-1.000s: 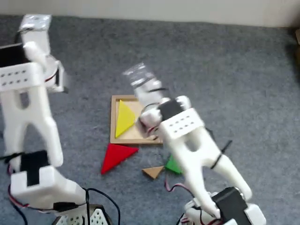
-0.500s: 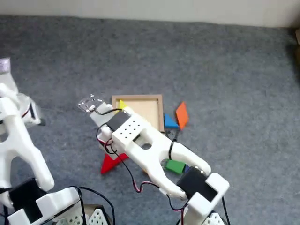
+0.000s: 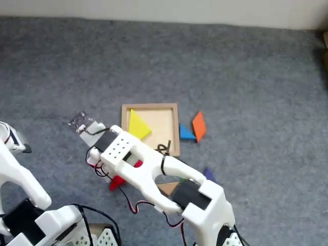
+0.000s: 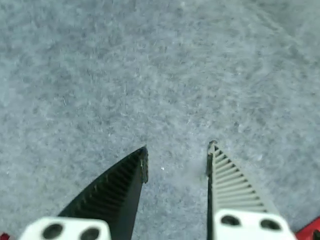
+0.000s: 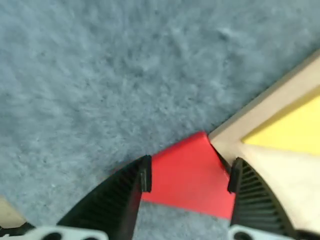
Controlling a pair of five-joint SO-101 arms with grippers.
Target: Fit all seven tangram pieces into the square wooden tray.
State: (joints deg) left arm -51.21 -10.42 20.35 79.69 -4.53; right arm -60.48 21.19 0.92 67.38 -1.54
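Observation:
The square wooden tray (image 3: 174,128) lies mid-table with a yellow triangle (image 3: 137,124) in its left part. My right arm (image 3: 148,169) stretches leftward in front of the tray. In the right wrist view my right gripper (image 5: 190,162) is open, its fingers straddling the red triangle (image 5: 187,182), which touches the tray's corner (image 5: 265,107). Bits of that red triangle (image 3: 117,181) show under the arm. My left gripper (image 4: 177,152) hangs open over bare carpet, with nothing between its fingers.
A blue triangle (image 3: 186,134) and an orange piece (image 3: 199,126) lie just right of the tray. A purple piece (image 3: 207,174) and a tan piece (image 3: 168,188) peek out beside the right arm. The left arm (image 3: 13,169) stands at the left edge.
The right arm swung left from above the tray down to the red triangle, uncovering the blue and orange pieces. The left arm drew back toward the left edge.

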